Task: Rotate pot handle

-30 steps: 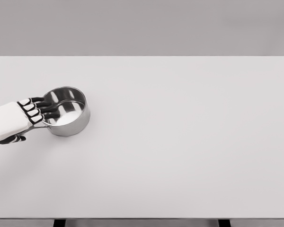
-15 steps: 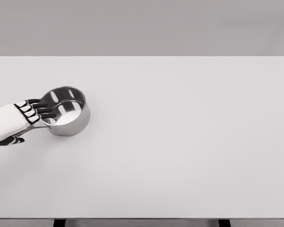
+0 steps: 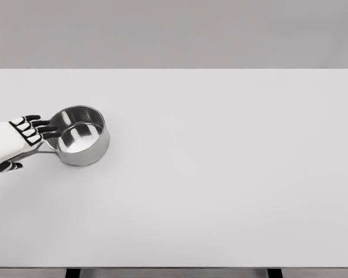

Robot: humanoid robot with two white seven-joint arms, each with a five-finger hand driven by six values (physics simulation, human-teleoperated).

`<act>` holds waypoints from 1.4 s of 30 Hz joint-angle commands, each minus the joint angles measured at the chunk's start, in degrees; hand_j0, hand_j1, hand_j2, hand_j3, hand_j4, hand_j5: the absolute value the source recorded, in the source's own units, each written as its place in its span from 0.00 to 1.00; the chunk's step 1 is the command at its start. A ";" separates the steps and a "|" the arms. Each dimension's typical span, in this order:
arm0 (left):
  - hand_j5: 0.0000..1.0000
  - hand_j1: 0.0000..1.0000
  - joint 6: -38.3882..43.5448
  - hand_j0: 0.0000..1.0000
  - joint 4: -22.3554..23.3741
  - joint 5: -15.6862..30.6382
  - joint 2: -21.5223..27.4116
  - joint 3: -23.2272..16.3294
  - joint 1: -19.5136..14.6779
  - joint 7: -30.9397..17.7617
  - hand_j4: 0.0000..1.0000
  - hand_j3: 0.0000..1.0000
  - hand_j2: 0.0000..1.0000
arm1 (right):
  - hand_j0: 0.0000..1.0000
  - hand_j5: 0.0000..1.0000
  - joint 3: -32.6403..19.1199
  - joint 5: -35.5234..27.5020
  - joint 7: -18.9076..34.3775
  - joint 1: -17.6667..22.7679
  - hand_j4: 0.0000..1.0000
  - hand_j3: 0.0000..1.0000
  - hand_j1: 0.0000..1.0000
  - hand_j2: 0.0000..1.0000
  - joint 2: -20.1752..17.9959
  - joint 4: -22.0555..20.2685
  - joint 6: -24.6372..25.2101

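At the left end of the desk [image 3: 220, 174] we have the pot [image 3: 79, 136]: small, shiny metal, upright, open top, looks empty. It sits near the left edge, well apart from the front and right edges.

Left robot hand [image 3: 24, 134] comes in from the picture's left and sits right at the pot's left side. Dark fingers [image 3: 42, 125] reach forward toward the rim, roughly straight rather than curled into a fist. The handle [image 3: 45, 152] shows only as a short grey stub running from the pot's lower-left wall under the palm. We can't tell whether the thumb and palm actually clamp it or just rest on it, so the grasp is unconfirmed. Right arm isn't in view.

Handling, our read:
- Rigid steel, no flex, not fragile. Empty, so probably light.
- Polished surface plus smooth desk means low friction: the pot likely slides or spins on its base with a light push rather than tipping.
- Round wall gives fingers little to bite on. The handle is the lever and the place to take hold, well out from the wall for more torque.
- A sideways push on the handle should swing it around the pot's centre. Risk is the whole pot translating instead of pivoting.
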 commanded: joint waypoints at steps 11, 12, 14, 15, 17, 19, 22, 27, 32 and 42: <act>1.00 1.00 0.00 1.00 -0.20 -0.34 0.07 1.50 -0.17 -0.06 1.00 1.00 1.00 | 1.00 1.00 -0.01 0.03 0.02 0.00 1.00 1.00 1.00 1.00 -0.01 0.00 -0.02; 1.00 1.00 0.00 1.00 -0.11 -0.34 0.07 1.50 -0.18 -0.06 1.00 1.00 1.00 | 1.00 1.00 -0.01 0.03 0.02 0.09 1.00 1.00 1.00 1.00 -0.01 0.00 -0.02; 1.00 1.00 0.00 1.00 -0.20 -0.43 -0.01 2.29 -0.09 -0.14 1.00 1.00 1.00 | 1.00 1.00 -0.01 0.03 0.02 0.00 1.00 1.00 1.00 1.00 -0.01 0.00 -0.02; 1.00 1.00 0.00 1.00 -0.11 -0.43 -0.01 2.47 -0.09 -0.14 1.00 1.00 1.00 | 1.00 1.00 -0.01 0.03 0.02 0.00 1.00 1.00 1.00 1.00 -0.01 0.00 -0.02; 1.00 1.00 0.00 1.00 -0.20 -0.52 -0.19 2.56 -0.09 -0.14 1.00 1.00 1.00 | 1.00 1.00 -0.01 0.03 0.02 0.00 1.00 1.00 1.00 1.00 -0.01 0.00 -0.02; 1.00 1.00 0.00 1.00 -0.20 -1.22 -0.36 3.43 -0.18 -0.14 1.00 1.00 1.00 | 1.00 1.00 -0.01 0.03 0.02 0.00 1.00 1.00 1.00 1.00 -0.01 0.00 -0.02; 1.00 1.00 0.00 1.00 -0.29 -1.57 -0.45 3.96 -0.09 -0.14 1.00 1.00 1.00 | 1.00 1.00 -0.01 0.03 0.02 0.00 1.00 1.00 1.00 1.00 -0.01 0.00 -0.02; 1.00 1.00 0.00 1.00 -0.20 -1.66 -1.07 4.40 -0.18 -0.14 1.00 1.00 1.00 | 1.00 1.00 -0.01 0.03 0.02 0.00 1.00 1.00 1.00 1.00 -0.01 0.00 -0.02; 1.00 1.00 0.00 1.00 -0.20 -2.89 -1.95 5.63 -0.26 -0.23 1.00 1.00 1.00 | 1.00 1.00 -0.01 0.03 0.02 0.00 1.00 1.00 1.00 1.00 -0.01 0.00 -0.02; 1.00 1.00 0.00 1.00 -0.29 -3.33 -2.12 6.86 -0.62 -0.67 1.00 1.00 1.00 | 1.00 1.00 -0.01 0.03 0.02 0.00 1.00 1.00 1.00 1.00 -0.01 0.00 -0.02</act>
